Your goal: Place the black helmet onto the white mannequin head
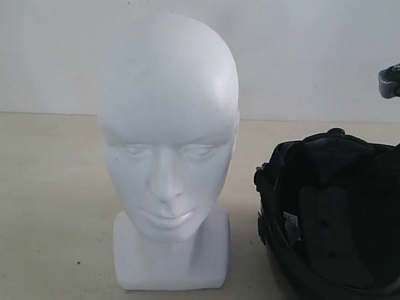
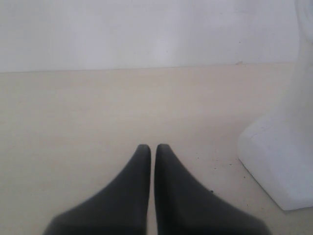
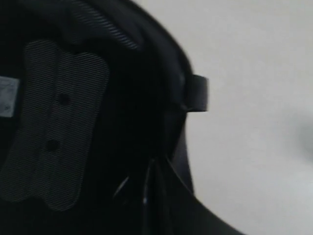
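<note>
A: Whereabouts of the black helmet point(image 1: 336, 222)?
B: Low on the right of the exterior view, just beside the white mannequin head point(image 1: 167, 135), apart from it. Crown down on the tabletop point(image 1: 45, 203), opening upward, padded lining point(image 3: 54, 122) exposed. Visor not made out.
A: And the head?
B: Upright on its block base point(image 1: 172, 262), face toward the camera, crown bare. Nothing fitted yet.
A: State of the right gripper point(image 3: 152, 166)?
B: Down inside the helmet's opening, close to the rim. Closed tight, fingers together. Too dark in the wrist view to say whether pinching lining, strap or nothing.
A: State of the left gripper point(image 2: 152, 147)?
B: Closed too, tips all but touching, nothing between them. Well above bare tabletop, near the head's base, clear of it.
A: Relation to mind for the coming move?
B: Helmet on the right arm's side, so right arm much the nearer; left arm on the far side of the head. Head to the left of the helmet in the exterior view, and taller. Opening up, crown down: upside down for wearing. Probably calls for a lift, a turn-over, a carry leftward above the bare crown, then a lowering with the opening over it.
A: Hazard?
B: Likely a weak hold if only lining caught; possibly a knock tipping the head.
</note>
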### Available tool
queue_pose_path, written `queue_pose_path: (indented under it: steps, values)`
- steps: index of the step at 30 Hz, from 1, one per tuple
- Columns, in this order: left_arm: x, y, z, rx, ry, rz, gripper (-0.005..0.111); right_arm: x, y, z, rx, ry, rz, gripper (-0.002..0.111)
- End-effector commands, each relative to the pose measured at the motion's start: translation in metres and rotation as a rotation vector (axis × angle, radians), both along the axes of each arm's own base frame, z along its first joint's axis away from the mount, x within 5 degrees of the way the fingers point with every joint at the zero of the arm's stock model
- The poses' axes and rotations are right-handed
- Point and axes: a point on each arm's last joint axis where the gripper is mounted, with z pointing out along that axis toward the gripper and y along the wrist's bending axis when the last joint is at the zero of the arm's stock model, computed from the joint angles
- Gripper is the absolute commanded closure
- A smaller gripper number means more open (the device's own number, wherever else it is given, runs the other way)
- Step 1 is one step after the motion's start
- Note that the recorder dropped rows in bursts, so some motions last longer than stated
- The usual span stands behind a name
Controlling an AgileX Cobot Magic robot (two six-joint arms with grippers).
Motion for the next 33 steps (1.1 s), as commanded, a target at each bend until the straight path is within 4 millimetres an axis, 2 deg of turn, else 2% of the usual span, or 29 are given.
queue_pose_path:
  steps: [1,7,9,15,26,33]
  values:
    - [0.0,0.0,-0.001,-0.001,0.001,-0.004,0.102,-0.005,0.005,0.001,0.04,0.049,0.066,0.108]
    - [0.0,0.0,-0.001,-0.001,0.001,-0.004,0.102,0.006,-0.014,0.009,-0.166,-0.094,-0.013,0.108]
    - [0.0,0.0,-0.001,-0.001,0.001,-0.004,0.102,0.01,-0.014,0.007,-0.189,-0.105,-0.006,0.108]
    - [0.0,0.0,-0.001,-0.001,0.001,-0.004,0.102,0.025,-0.024,-0.009,-0.131,-0.067,-0.068,0.108]
    - [0.0,0.0,-0.001,-0.001,0.001,-0.004,0.102,0.031,-0.015,-0.01,-0.048,-0.115,-0.017,0.108]
    - [0.0,0.0,-0.001,-0.001,0.001,-0.004,0.102,0.046,-0.009,-0.022,-0.048,-0.06,-0.01,0.108]
